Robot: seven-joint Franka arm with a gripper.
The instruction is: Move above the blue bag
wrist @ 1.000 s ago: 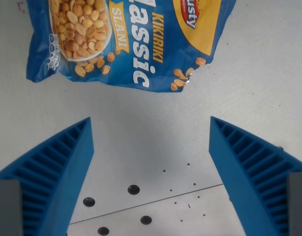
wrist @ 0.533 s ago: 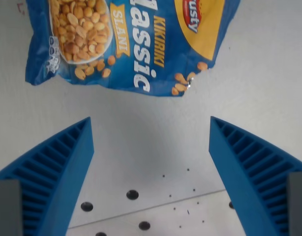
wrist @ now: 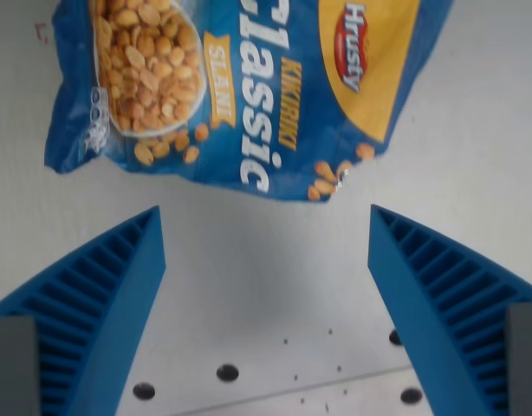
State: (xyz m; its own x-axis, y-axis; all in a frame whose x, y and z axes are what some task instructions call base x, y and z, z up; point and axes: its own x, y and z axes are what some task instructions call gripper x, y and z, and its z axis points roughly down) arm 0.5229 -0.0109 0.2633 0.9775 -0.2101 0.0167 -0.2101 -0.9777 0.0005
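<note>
White table (wrist: 474, 147) under everything, dotted with dark holes (wrist: 227, 373) and specks near the lower edge. Blue bag (wrist: 275, 95) flat across the top of the wrist view, cut off by the upper edge; printed "Classic", "KIKIRIKI", "SLANI", "Hrusty" on a yellow patch, peanuts pictured. Gripper (wrist: 266, 312) spread wide, holding nothing, blue ribbed fingers (wrist: 93, 303) just short of the bag's lower edge.

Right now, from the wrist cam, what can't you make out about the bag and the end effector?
- Blue bag: its upper part is cut off by the wrist view's top edge, so its full extent is unknown.
- Small print beside the peanut picture: blurred, unreadable.
- End effector: only the two blue fingers show, spread apart; their bases run off the bottom edge.
- Height above the white table: one view, cannot tell.
</note>
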